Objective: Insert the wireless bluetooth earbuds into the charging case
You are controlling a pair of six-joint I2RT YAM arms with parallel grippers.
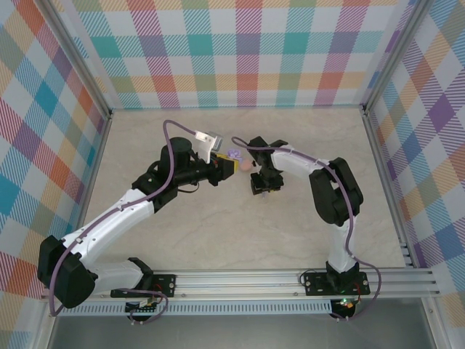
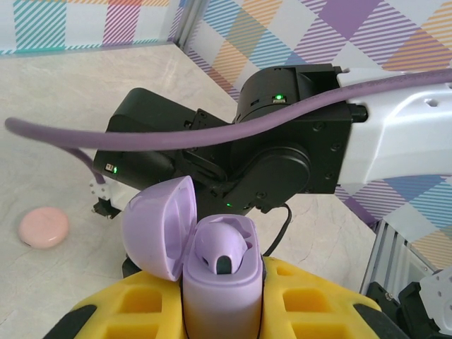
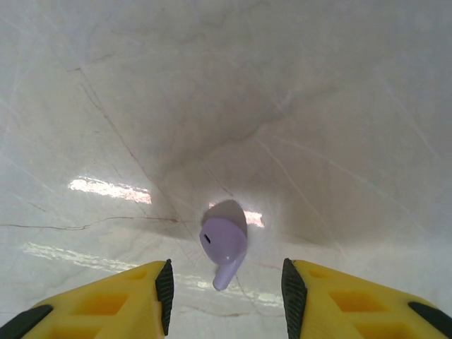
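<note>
Earbud grab — slip risk
Your R gripper (image 3: 226, 300) has its fingers spread astride the lilac earbud (image 3: 224, 244); close off-ctr and it squirts away. L gripper (image 2: 222, 311) pinches the open charging case (image 2: 220, 247).

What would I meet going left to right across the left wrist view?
Flat pink round disc lying on the table → open lilac plastic charging case, its lid swung out to the left → white shell of the other arm at the right edge.
</note>
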